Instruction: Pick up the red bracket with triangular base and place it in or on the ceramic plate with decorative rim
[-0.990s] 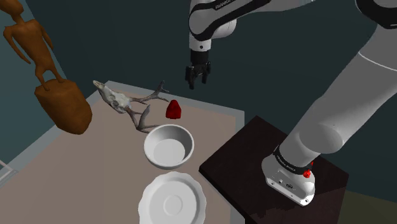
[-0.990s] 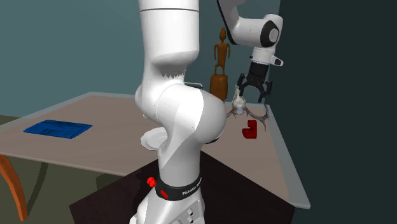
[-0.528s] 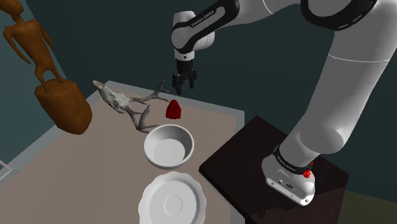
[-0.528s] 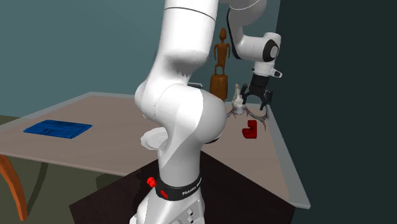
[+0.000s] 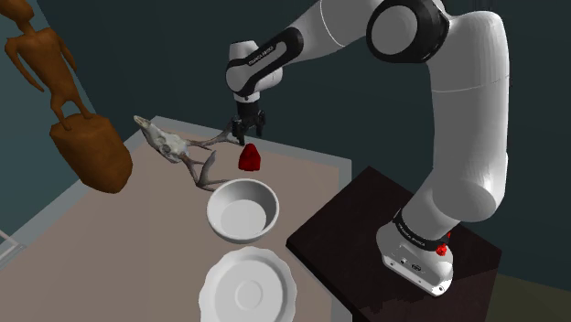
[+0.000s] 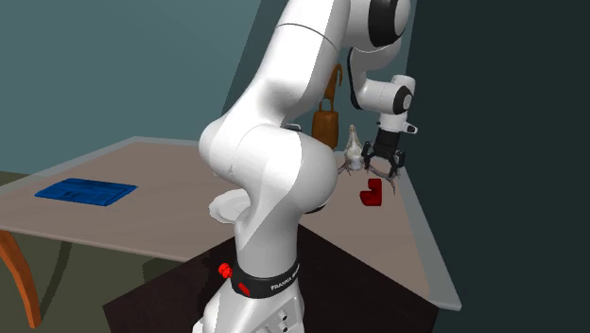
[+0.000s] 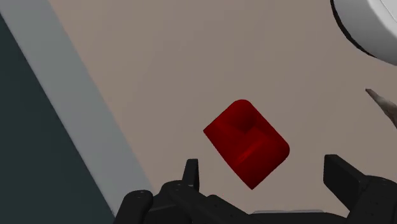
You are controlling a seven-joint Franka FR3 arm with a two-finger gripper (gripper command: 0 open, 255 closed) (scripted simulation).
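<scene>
Shoulder view: the black gripper (image 5: pixel 245 137) hangs just above the red bracket (image 5: pixel 249 158), pointed down, with no contact seen. The bracket rests on the tan table (image 5: pixel 110 238) near its far edge, just beside the antlered skull (image 5: pixel 178 146) and a little beyond the white bowl (image 5: pixel 220 197). The white plate with scalloped rim (image 5: pixel 209 284) lies on the near side of the bowl, well apart from the bracket. A brown wooden figure (image 5: pixel 82 137) stands by the table's far corner (whether on the top or beside it cannot be told). Wrist view: the two fingers (image 7: pixel 191 173) stand spread, and the bracket lies flat on the table below and between them, untouched. Second exterior view: the bracket sits near the table's right edge under the gripper, and a blue tray (image 6: pixel 85 191) lies toward the left end, well apart from both.
</scene>
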